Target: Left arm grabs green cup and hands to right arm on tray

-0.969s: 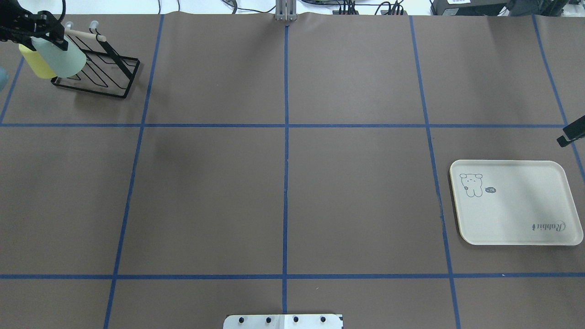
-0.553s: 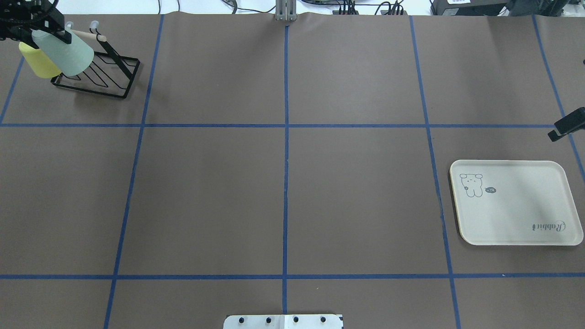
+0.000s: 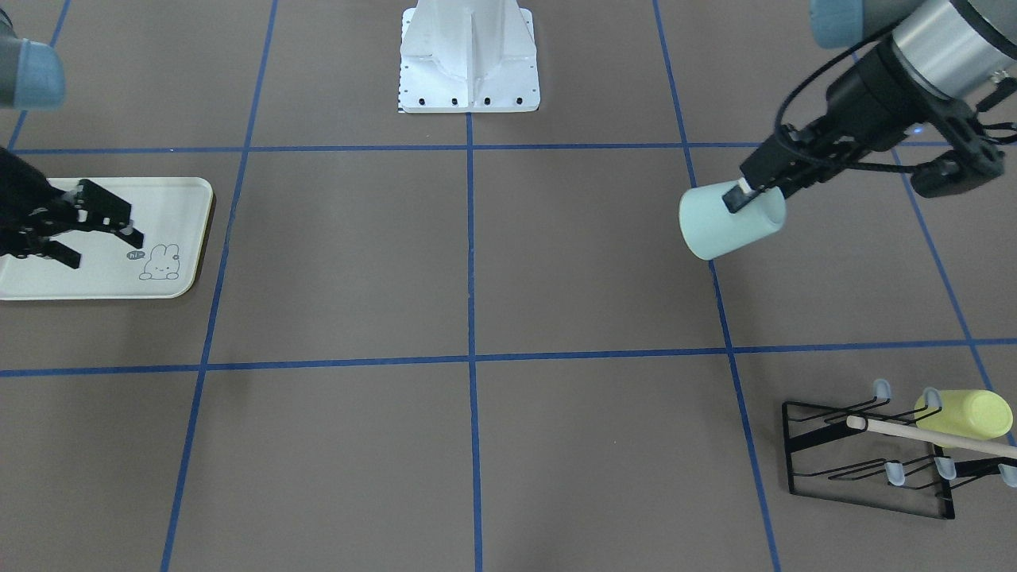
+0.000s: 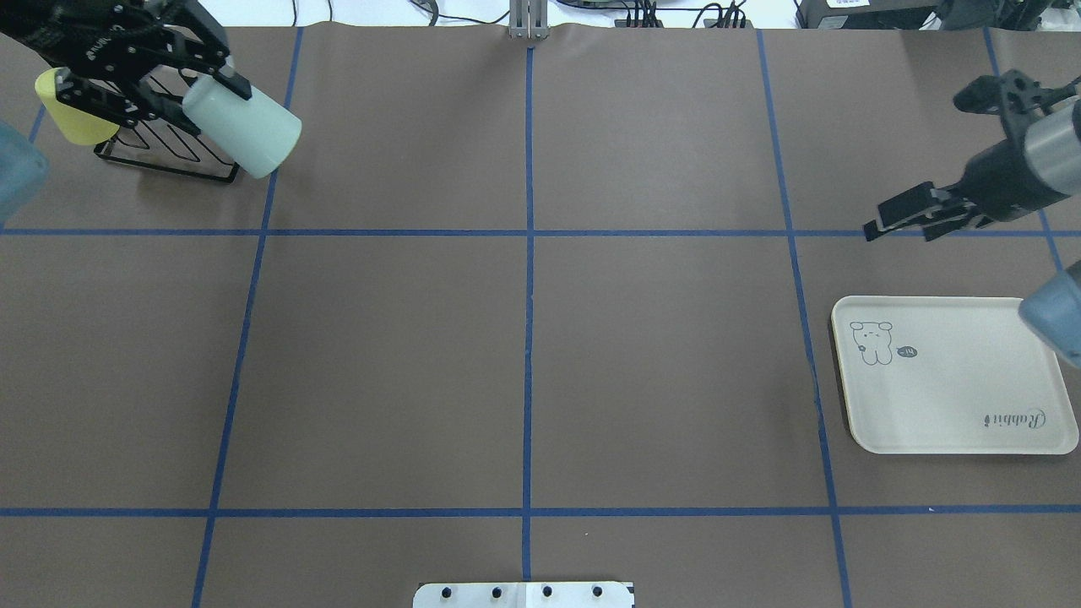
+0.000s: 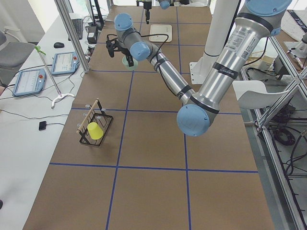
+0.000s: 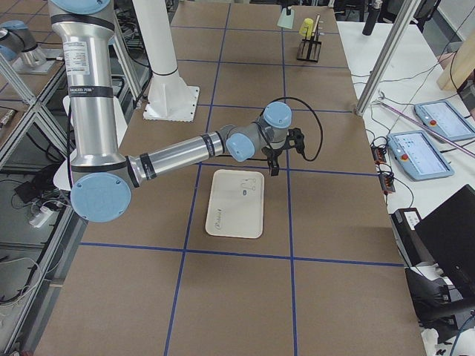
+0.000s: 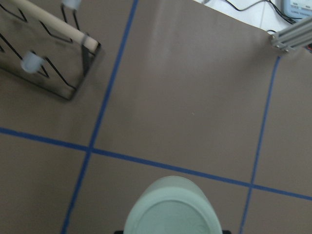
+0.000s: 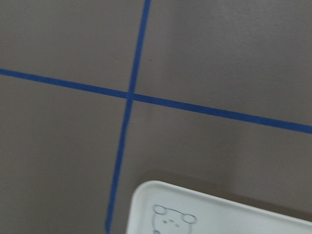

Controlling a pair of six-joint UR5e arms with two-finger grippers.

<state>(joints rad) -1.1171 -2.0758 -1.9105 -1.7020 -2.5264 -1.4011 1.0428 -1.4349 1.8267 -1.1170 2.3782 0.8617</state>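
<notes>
Nearest the robot, on its right side, the tray (image 4: pixel 954 405) lies flat on the table (image 4: pixel 524 355); it is cream and smooth, with round corners, a low raised rim and a small bunny drawn on it; the cup is not on it yet. A little farther out, the right gripper (image 4: pixel 899 228) hangs in the air just past the tray's far edge; its two black fingers are spread apart and hold nothing. Beyond that, way over on the robot's left, the left gripper (image 4: pixel 207 103) has its fingers squeezed on one end of the green cup (image 4: pixel 253 131), up off the table; the cup is pale mint, smooth plastic, round and a bit wider at one end; it hangs nearly upright, tilted a little, its long way pointing mostly down from the fingers, so its free end faces the table. Only the left arm is near the cup; the right gripper is well apart from it, across the dull brown table with its blue tape lines; I think both arms must come toward the middle for the pass. Farthest off, just behind the cup, stands a thin black wire rack (image 4: pixel 169 156) with a wooden rod and a yellow cup (image 4: pixel 67 122) on it.
</notes>
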